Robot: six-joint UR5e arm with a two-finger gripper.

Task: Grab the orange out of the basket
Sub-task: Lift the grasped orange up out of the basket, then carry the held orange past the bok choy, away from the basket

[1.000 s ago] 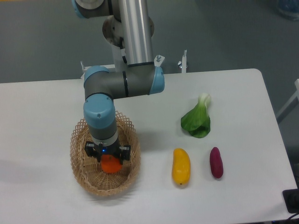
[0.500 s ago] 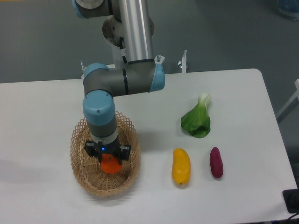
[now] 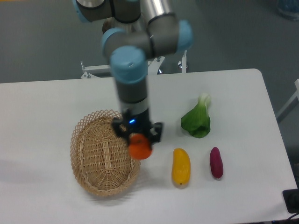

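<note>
The orange (image 3: 139, 148) hangs in the grip of the gripper (image 3: 138, 140), above the right edge of the wicker basket (image 3: 100, 156) and clear of its interior. The two black fingers (image 3: 157, 132) are clamped on the fruit from either side, holding it by its upper half so that the lower half shows below them. The wrist points mostly down, which suits a vertical lift out of a deep container.

The basket sits on the white counter (image 3: 46, 116) with nothing visible inside it; its lacy rim (image 3: 79, 128) is partly hidden on the right by the gripper and the orange.

To the right, well apart from the basket, lie a yellow mango-like fruit (image 3: 181, 166), a purple sweet potato (image 3: 216, 162) and a leafy bok choy (image 3: 197, 119). The orange is near the mango-like fruit but not touching it. The pick appears essentially complete; the remaining risk is slip from the smooth, round surface.
</note>
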